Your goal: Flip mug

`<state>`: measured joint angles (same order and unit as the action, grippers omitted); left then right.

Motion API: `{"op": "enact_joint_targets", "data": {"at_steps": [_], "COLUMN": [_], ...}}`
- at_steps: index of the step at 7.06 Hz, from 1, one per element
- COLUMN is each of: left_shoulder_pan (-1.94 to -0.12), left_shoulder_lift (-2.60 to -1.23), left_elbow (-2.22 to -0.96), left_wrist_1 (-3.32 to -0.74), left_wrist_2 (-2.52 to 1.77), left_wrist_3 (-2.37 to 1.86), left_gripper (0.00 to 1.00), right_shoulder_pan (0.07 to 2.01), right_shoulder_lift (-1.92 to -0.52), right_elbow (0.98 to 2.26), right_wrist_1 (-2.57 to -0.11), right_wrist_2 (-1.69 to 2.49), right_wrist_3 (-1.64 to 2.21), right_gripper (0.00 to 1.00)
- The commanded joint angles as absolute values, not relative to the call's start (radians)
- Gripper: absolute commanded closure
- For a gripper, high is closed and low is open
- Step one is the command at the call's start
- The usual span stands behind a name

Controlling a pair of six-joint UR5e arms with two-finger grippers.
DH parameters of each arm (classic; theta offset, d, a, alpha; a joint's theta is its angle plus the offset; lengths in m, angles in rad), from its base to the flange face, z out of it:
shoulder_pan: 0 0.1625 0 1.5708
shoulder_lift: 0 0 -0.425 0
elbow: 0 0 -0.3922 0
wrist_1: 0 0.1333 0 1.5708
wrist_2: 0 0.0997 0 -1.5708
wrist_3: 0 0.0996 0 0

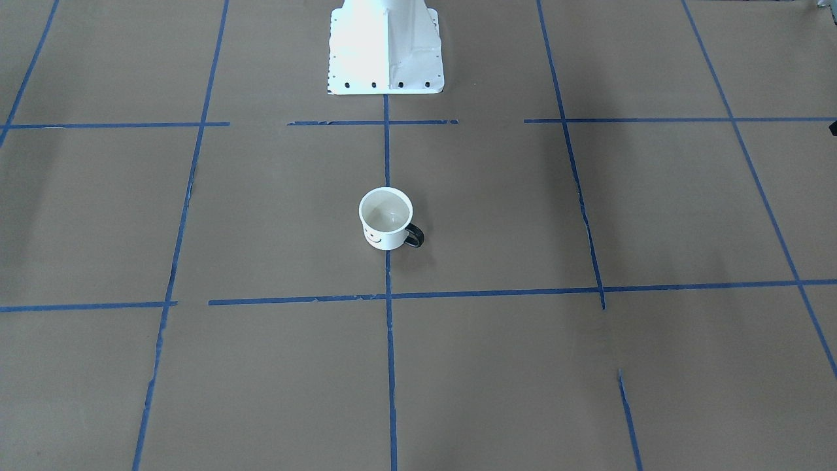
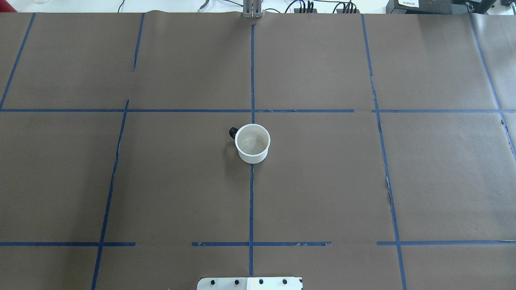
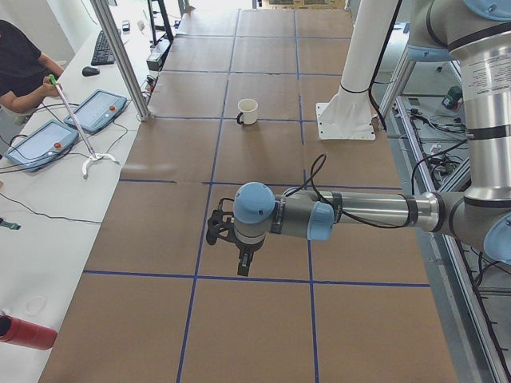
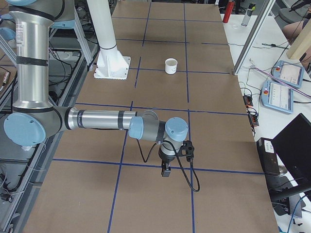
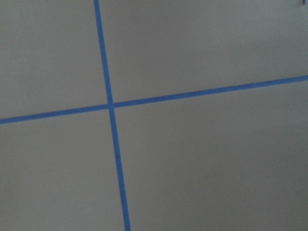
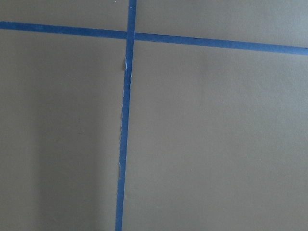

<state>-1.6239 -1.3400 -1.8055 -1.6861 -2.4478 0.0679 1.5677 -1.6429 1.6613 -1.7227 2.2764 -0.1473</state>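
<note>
The small white mug [image 1: 386, 219] stands upright, mouth up, on the brown paper table at its middle, on a blue tape line. Its black handle [image 1: 414, 235] points to the robot's left, and part of the smiley face shows in the front-facing view. It also shows in the overhead view [image 2: 252, 143], the left view [image 3: 247, 111] and the right view [image 4: 170, 65]. My left gripper [image 3: 243, 268] hangs over the table's left end, far from the mug. My right gripper [image 4: 165, 172] hangs over the right end, also far. I cannot tell whether either is open or shut.
The white robot pedestal [image 1: 386, 52] stands behind the mug. Blue tape lines [image 2: 251, 201] grid the table. An operator [image 3: 20, 72] with a stick and teach pendants [image 3: 100, 109] are at a side bench. Both wrist views show only paper and tape.
</note>
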Motion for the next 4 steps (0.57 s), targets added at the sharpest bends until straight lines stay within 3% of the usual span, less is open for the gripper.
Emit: {"op": "enact_joint_targets", "data": {"at_steps": [1, 4], "left_shoulder_pan": [-1.671, -1.652], "left_shoulder_lift": [-1.369, -1.512], "left_elbow": [-1.787, -1.685], "left_wrist_1": [-1.684, -1.66], "left_wrist_2": [-2.448, -2.421], "left_wrist_3": [0.09, 0.094], "left_gripper": [0.0, 0.0], "right_shoulder_pan": [1.568, 1.568], "right_shoulder_lift": [-1.643, -1.643], "right_elbow": [1.661, 1.661], "right_wrist_1": [-1.723, -1.723], "right_wrist_2": [2.276, 2.276], "right_wrist_3": [-0.147, -0.147], "right_gripper": [0.0, 0.0]}}
